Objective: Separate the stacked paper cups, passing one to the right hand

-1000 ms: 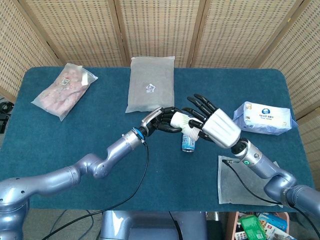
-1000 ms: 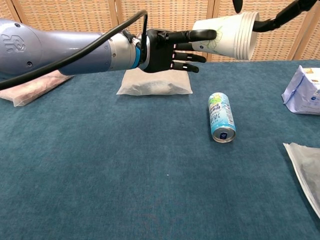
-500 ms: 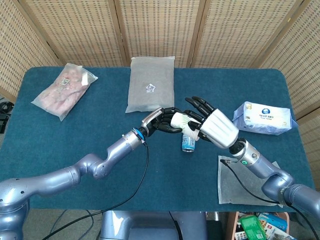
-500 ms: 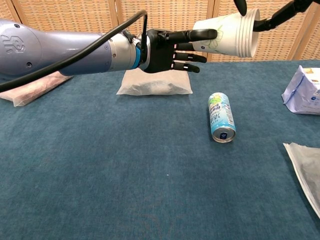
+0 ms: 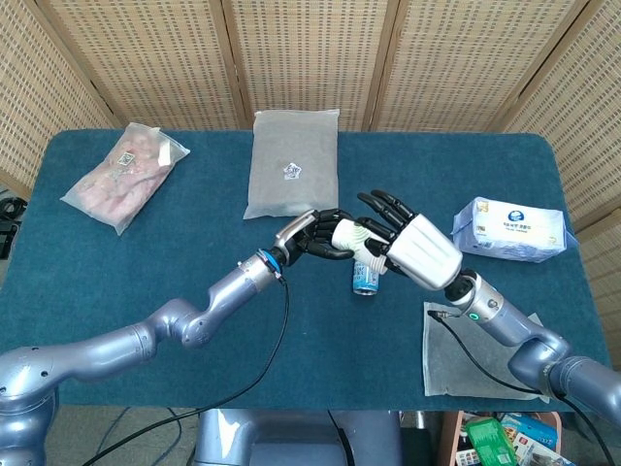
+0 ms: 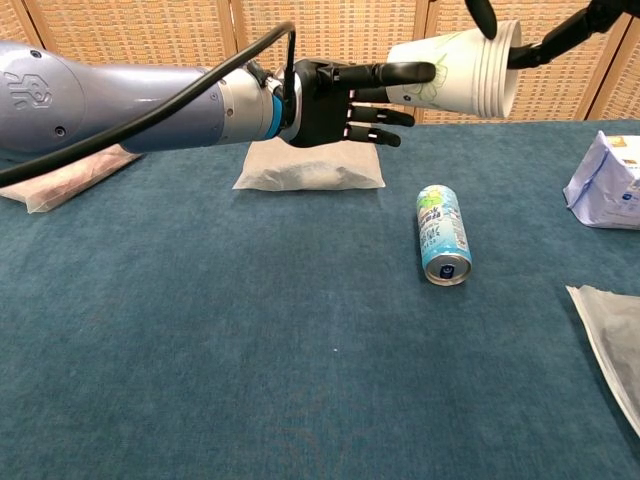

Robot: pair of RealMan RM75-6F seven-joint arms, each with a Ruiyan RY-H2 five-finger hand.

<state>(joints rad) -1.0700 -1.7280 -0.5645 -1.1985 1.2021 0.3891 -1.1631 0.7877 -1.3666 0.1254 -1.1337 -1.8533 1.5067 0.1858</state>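
Your left robot hand [image 6: 335, 100] grips the stack of paper cups [image 6: 458, 72] by its narrow base end, one finger laid along the side of the stack and the others stretched out below it, and it holds the stack on its side in the air above the middle of the table [image 6: 200, 330], rims turned toward your right arm. In the head view the stack [image 5: 351, 234] sits between your two hands, directly over the drink can [image 5: 365, 277], which lies on its side on the blue cloth. Your right robot hand [image 5: 408, 241] is at the rim end with its fingers spread: from the chest view a dark fingertip [image 6: 485, 17] hooks over the top of the outermost rim and another finger reaches in from the right edge toward the mouth of the cups, but you cannot tell from either view whether that hand has closed on a cup or only touches it. Behind the hands a grey sealed pouch [image 5: 293, 162] lies flat near the far edge, and a clear bag of pinkish contents [image 5: 124, 175] lies at the far left corner. A white and blue tissue pack [image 5: 509, 229] rests near the right edge, and a grey cloth [image 5: 464, 349] lies flat at the near right corner, under your right forearm.
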